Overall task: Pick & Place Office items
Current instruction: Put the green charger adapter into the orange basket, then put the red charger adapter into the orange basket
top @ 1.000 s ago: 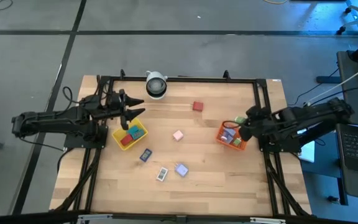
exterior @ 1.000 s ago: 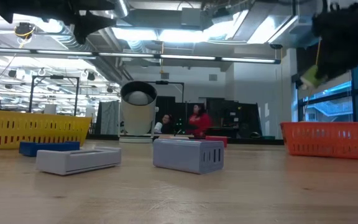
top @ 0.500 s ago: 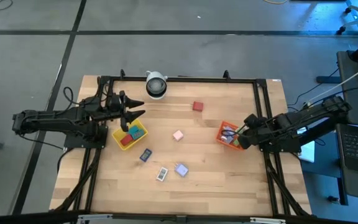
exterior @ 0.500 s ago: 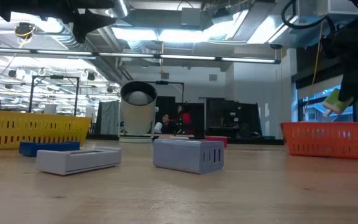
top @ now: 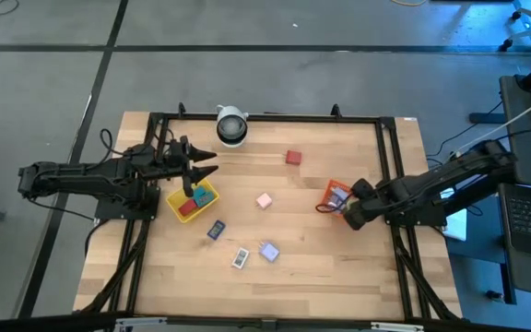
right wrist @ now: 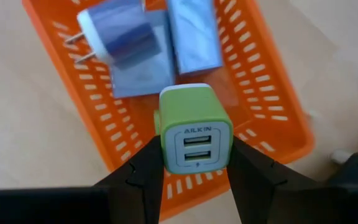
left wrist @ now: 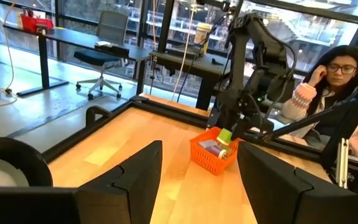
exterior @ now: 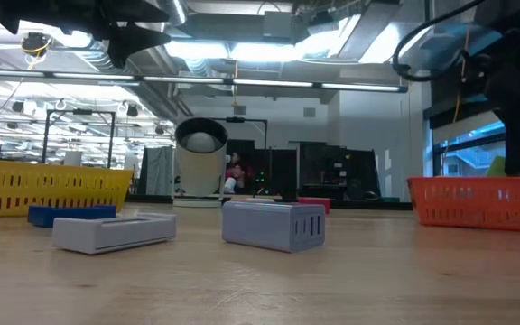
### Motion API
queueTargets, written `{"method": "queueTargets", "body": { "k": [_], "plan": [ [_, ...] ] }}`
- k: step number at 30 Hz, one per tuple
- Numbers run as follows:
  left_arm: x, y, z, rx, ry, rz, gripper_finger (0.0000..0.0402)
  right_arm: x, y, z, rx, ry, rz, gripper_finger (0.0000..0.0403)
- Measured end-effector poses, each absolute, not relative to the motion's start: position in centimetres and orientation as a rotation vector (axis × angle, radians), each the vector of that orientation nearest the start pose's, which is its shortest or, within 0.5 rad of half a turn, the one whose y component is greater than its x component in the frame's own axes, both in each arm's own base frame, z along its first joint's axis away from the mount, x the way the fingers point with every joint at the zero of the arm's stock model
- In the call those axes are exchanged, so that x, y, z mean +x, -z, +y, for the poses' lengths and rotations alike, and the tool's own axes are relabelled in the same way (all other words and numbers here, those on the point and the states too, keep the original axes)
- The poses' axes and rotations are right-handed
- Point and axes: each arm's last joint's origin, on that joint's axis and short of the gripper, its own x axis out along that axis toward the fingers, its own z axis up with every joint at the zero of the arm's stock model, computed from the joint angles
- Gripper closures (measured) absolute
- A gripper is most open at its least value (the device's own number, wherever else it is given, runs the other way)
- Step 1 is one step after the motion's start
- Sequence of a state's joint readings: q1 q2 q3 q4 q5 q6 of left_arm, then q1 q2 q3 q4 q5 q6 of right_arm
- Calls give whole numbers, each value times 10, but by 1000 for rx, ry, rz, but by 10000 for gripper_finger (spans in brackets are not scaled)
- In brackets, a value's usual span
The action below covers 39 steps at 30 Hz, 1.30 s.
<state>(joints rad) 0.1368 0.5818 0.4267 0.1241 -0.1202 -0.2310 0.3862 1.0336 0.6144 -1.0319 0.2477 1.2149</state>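
Fingers of the right gripper [right wrist: 194,177] clamped a green two-port USB charger cube [right wrist: 194,138] above the orange plastic basket [right wrist: 263,93]; the left gripper [left wrist: 199,177] hung wide-jawed over the wooden table [top: 312,249].

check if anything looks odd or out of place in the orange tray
Nothing stands out. The right gripper holds a green USB charger above the orange tray, where pale blue items lie inside.
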Motion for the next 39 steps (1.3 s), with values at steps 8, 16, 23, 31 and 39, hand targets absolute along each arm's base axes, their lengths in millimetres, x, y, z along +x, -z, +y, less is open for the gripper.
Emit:
{"method": "queueTargets", "body": {
  "k": [8, 16, 23, 31, 39],
  "plan": [
    [146, -266, 23, -222, -257, 8, 197, 143, -186, 51, 553, 684, 1208, 242],
    [146, -265, 23, -222, -244, 26, 197, 143, -186, 51, 542, 676, 1211, 153],
    [146, -265, 23, -222, -244, 30, 197, 141, -186, 50, 523, 691, 1223, 140],
    [146, -265, 23, -222, -244, 30, 197, 141, -192, 47, 476, 735, 1165, 155],
    [146, -264, 23, -222, -245, 30, 197, 152, -238, 45, 283, 751, 970, 156]
  ]
}}
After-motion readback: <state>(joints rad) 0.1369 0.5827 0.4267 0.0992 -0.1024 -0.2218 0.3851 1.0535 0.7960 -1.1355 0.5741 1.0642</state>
